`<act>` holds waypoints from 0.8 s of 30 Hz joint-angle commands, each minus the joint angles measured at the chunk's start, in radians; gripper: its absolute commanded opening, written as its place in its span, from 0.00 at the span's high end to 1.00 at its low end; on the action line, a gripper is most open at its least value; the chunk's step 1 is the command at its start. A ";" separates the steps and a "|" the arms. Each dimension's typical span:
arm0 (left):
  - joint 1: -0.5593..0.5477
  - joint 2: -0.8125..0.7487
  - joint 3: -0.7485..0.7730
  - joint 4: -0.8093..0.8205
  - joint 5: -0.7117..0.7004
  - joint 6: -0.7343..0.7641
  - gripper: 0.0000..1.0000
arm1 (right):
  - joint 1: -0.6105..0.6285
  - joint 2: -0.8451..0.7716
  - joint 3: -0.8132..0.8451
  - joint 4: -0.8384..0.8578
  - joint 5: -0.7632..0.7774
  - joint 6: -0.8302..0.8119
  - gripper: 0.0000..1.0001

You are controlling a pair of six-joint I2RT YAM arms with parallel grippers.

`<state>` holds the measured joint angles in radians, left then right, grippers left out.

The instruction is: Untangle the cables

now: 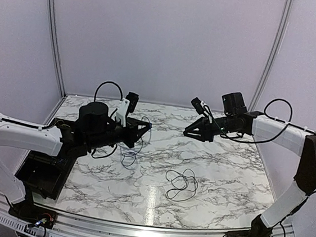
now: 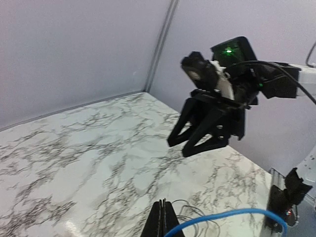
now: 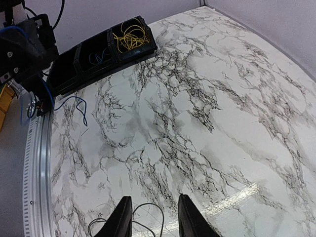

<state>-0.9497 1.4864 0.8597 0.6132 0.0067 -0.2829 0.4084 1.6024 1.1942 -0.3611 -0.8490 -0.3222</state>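
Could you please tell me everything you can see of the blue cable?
The blue cable is a thin, flexible, bright blue wire with what looks like a plastic coating. One part comes out from the shut fingertips of the left gripper, which appears to pinch it, and curves away in a smooth arc. The rest hangs below in loose loops that seem to reach the marble table next to the black tray. Its ends cannot be made out.
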 commanded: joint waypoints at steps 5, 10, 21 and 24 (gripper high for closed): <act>0.006 -0.229 0.059 -0.625 -0.491 0.040 1.00 | 0.010 -0.017 0.025 -0.029 0.043 -0.052 0.68; 0.019 -0.325 0.100 -0.942 -0.739 0.000 1.00 | 0.010 -0.011 0.028 -0.043 0.038 -0.063 0.68; 0.095 -0.589 0.009 -1.146 -0.954 0.101 1.00 | 0.010 -0.015 0.027 -0.049 0.031 -0.070 0.68; 0.147 -0.632 -0.037 -1.146 -0.956 0.150 1.00 | 0.010 -0.016 0.027 -0.049 0.031 -0.070 0.68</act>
<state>-0.8543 0.8940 0.8795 -0.4595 -0.8879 -0.2150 0.4088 1.6024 1.1942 -0.4007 -0.8192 -0.3786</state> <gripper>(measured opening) 0.010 0.322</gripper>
